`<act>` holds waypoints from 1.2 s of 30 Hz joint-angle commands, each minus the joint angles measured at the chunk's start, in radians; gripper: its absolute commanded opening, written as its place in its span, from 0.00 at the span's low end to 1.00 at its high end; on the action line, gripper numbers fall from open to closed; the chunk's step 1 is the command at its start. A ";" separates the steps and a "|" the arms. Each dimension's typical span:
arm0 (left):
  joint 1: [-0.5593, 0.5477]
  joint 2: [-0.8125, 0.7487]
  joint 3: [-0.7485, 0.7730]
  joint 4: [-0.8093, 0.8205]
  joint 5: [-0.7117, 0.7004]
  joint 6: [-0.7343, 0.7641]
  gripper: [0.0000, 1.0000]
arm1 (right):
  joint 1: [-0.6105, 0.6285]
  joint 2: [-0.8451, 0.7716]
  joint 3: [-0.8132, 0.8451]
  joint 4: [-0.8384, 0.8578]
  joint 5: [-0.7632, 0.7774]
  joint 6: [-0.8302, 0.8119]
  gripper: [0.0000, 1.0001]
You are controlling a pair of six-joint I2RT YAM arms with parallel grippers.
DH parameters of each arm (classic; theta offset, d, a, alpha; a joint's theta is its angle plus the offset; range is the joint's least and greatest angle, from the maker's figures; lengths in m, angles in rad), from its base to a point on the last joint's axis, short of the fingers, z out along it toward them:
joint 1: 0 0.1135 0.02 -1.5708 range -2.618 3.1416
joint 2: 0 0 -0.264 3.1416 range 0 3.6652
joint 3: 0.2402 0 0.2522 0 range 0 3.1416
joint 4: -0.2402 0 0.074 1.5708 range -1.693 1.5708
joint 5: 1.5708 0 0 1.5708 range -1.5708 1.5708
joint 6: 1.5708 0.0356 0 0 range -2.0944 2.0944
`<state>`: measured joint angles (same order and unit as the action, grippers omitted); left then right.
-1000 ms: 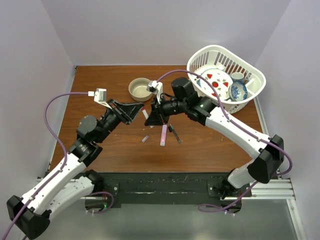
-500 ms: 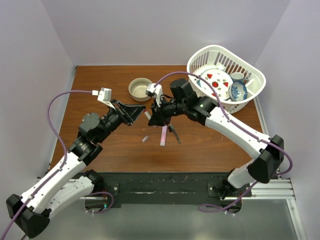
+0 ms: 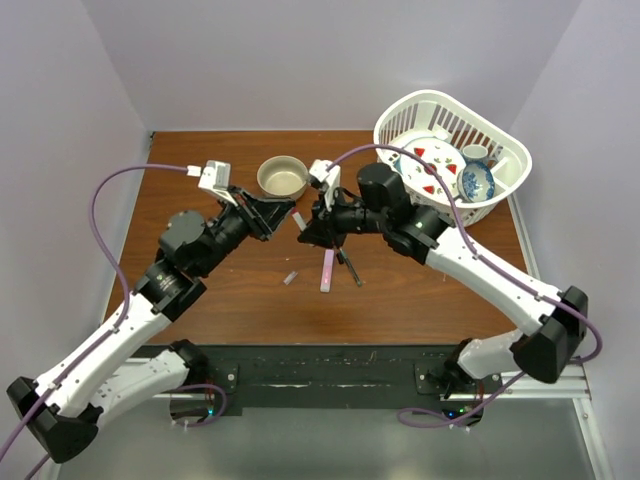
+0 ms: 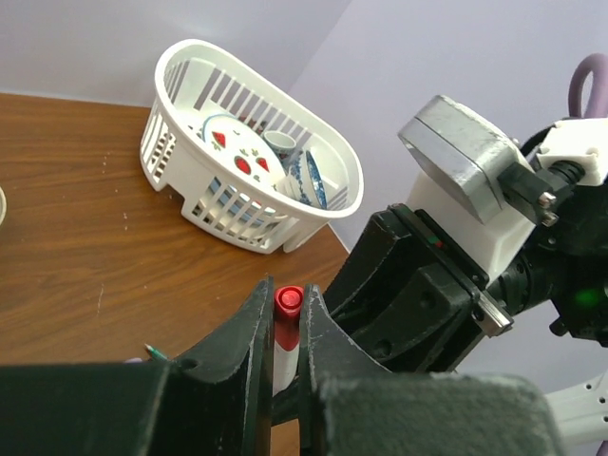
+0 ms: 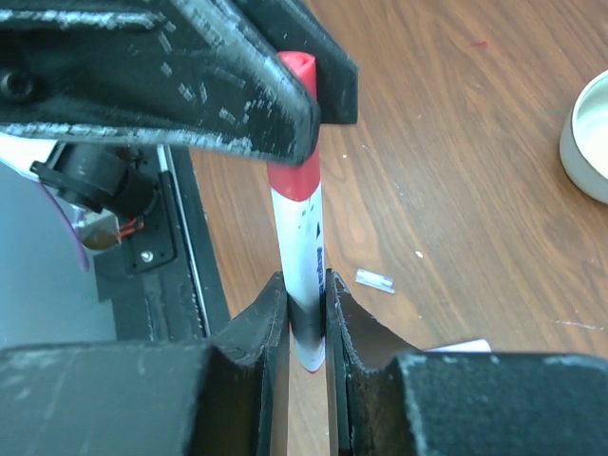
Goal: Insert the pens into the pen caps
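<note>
Only the red cap (image 4: 288, 302) and a sliver of the white pen (image 4: 282, 366) show in the left wrist view; the rest lies behind the left gripper (image 4: 285, 293)'s fingers. In the right wrist view the pen's lower end shows between the right gripper (image 5: 305, 281)'s fingers, and the picture's right edge clips the tan bowl (image 5: 591, 133). From above, the pen is nearly lost over the desk's middle, and the grey bit (image 3: 290, 278) towards the near edge is too small to name.

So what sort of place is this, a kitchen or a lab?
Probably a lab test bench, not a kitchen: plain walls box in a wooden table, two robot arms are bolted to a metal frame at its near edge, and a white basket holds dishes.
</note>
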<state>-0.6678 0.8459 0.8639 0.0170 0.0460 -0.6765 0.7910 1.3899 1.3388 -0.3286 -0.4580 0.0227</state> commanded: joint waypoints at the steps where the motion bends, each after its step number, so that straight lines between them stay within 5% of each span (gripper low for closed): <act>1: -0.069 0.106 0.055 -0.233 0.132 -0.020 0.00 | -0.045 -0.135 -0.083 0.388 0.190 0.137 0.14; 3: -0.069 0.139 0.086 -0.194 0.121 -0.031 0.00 | -0.045 -0.218 -0.194 0.370 0.183 0.176 0.33; 6: -0.069 0.183 0.118 -0.149 0.069 -0.028 0.00 | -0.047 -0.343 -0.323 0.303 0.125 0.192 0.45; 13: -0.059 0.329 0.173 -0.149 -0.009 0.084 0.00 | -0.045 -0.624 -0.506 0.174 0.107 0.295 0.59; 15: -0.052 0.389 0.155 -0.108 -0.003 0.103 0.00 | -0.045 -0.649 -0.520 0.172 0.105 0.328 0.83; 16: -0.038 0.413 0.153 -0.100 -0.003 0.110 0.00 | -0.045 -0.655 -0.518 0.168 0.111 0.338 0.85; 36: 0.077 0.907 0.234 -0.095 0.064 0.161 0.00 | -0.047 -0.618 -0.329 -0.087 0.392 0.278 0.88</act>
<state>-0.6018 1.6974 1.0550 -0.1028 0.0818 -0.5041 0.7441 0.7639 0.9554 -0.3824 -0.1390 0.3408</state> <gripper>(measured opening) 0.137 0.877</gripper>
